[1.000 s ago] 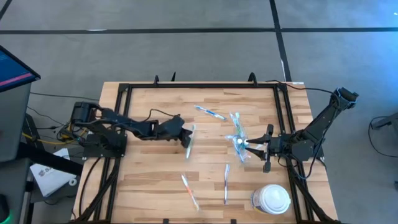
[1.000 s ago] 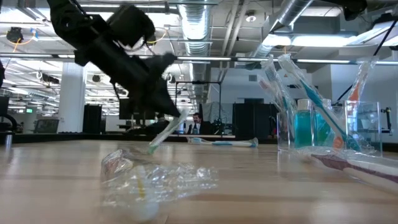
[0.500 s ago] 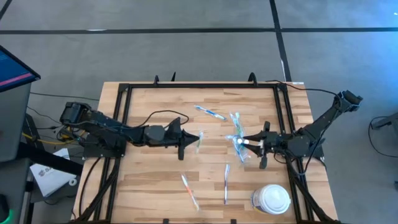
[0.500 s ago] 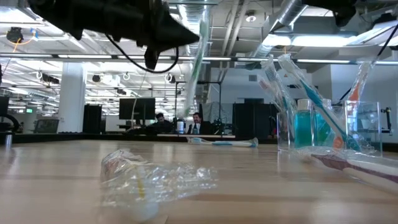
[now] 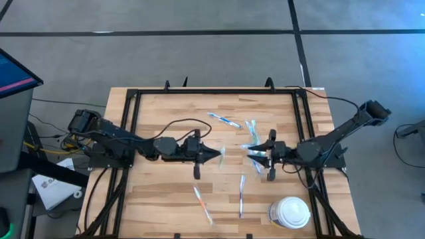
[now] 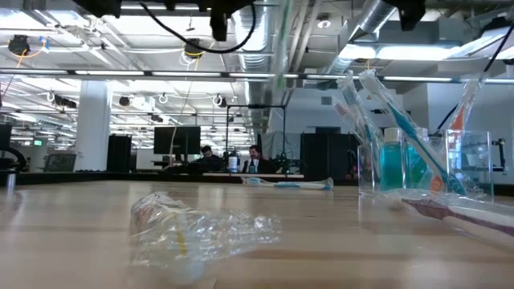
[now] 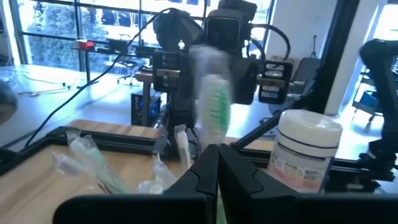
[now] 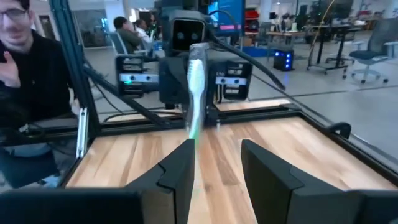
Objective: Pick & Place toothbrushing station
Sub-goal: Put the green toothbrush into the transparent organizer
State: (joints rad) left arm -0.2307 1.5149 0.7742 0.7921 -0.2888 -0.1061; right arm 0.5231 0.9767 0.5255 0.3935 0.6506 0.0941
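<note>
Wooden table [image 5: 166, 192], clear plastic cup [image 6: 466, 164].

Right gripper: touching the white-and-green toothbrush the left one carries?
Apart. In the right wrist view the right gripper is open, and the toothbrush stands beyond it.

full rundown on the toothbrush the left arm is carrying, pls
The toothbrush is slim, white plastic shading to green, with a blurred green-and-white bristle head seen from the left wrist. It is off the table, clamped near its upper end in the shut jaws of the left gripper, standing nearly upright. It sits mid-table, facing the open right gripper, which is close but not touching it. Nothing else touches it.
</note>
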